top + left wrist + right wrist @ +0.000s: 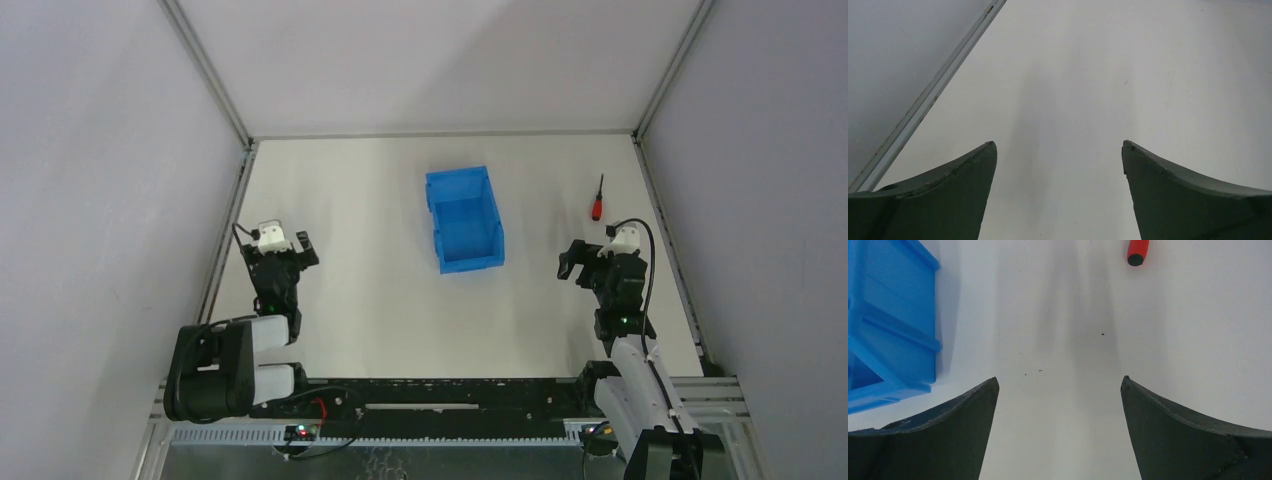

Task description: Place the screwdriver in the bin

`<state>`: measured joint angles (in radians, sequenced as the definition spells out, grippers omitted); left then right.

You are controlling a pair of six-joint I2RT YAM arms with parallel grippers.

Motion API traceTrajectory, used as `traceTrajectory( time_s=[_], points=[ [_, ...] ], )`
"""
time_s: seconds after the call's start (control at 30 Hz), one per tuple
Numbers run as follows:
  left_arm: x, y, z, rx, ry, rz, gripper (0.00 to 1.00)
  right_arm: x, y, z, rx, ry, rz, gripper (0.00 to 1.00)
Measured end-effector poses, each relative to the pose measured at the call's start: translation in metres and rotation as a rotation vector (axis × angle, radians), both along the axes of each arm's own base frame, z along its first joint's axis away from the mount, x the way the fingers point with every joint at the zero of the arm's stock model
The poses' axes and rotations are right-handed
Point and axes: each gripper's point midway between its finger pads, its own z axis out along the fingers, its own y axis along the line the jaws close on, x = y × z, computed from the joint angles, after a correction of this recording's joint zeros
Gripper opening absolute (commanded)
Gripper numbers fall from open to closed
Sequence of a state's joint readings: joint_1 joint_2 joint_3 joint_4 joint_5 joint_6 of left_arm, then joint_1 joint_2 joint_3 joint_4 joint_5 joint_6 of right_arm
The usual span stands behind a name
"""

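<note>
We've got a tiny screwdriver (598,200) here, red handle and a thin black shaft, lying flat in the upper right of the top view. It's outside the bright blue bin (465,220), which sits mid-frame. The right gripper (1059,385) is spread wide with nothing in it. In its wrist view the red handle end pokes in at the top edge, well apart from the fingers. The left gripper (1059,147) is spread too, over the bare white table (380,310). Around it all are plain grey walls (100,200) and metal rails (226,235) along the edges.
</note>
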<state>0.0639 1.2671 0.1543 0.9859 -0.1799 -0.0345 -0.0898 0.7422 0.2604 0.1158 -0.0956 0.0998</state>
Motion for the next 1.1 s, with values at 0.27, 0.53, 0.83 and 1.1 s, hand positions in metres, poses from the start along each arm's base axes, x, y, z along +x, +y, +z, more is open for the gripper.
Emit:
traceTrajectory(
  time_s=[0.27,0.53,0.83,1.1],
  points=[
    [0.000,0.000,0.000,0.000,0.000,0.000,1.00,0.001,0.000,-0.002,0.014,0.035,-0.005,1.00],
    [0.000,0.000,0.000,0.000,0.000,0.000,1.00,0.047,-0.016,0.063,-0.010,0.032,-0.064,1.00],
    [0.000,0.000,0.000,0.000,0.000,0.000,1.00,0.157,-0.062,0.085,-0.004,0.254,-0.160,1.00],
    [0.000,0.000,0.000,0.000,0.000,0.000,1.00,0.216,-0.085,0.007,0.009,0.581,-0.171,0.97]
  ],
)
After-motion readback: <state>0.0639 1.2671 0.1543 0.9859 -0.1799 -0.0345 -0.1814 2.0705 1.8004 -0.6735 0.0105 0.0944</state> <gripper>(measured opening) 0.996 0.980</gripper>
